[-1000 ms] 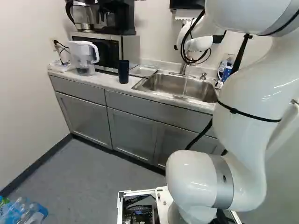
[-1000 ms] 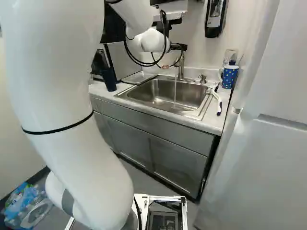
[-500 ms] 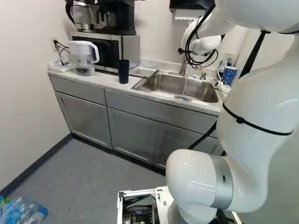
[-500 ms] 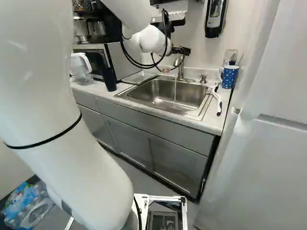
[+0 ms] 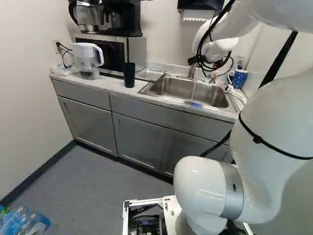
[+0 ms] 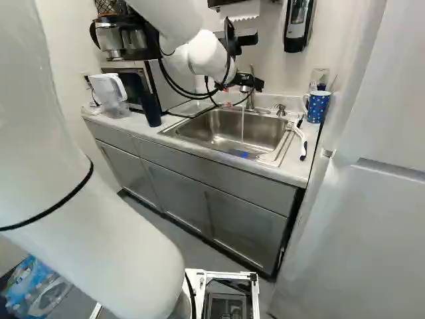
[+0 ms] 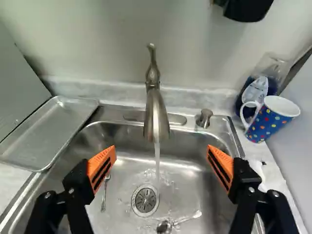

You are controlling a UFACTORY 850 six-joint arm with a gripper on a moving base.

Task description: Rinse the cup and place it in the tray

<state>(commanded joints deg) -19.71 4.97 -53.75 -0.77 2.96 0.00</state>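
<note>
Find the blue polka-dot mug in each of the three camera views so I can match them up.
Left base view: the polka-dot mug is right of the middle, beyond the steel sink.
Right base view: upper right, on the counter beside the sink.
Wrist view: on the counter beside the sink, next to a bottle of blue liquid.
Shared landmark: the sink.

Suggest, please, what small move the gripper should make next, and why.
Probably ease the open gripper down into the sink: it holds no cup, and the tap is running, so a grasp should come before rinsing.
</note>
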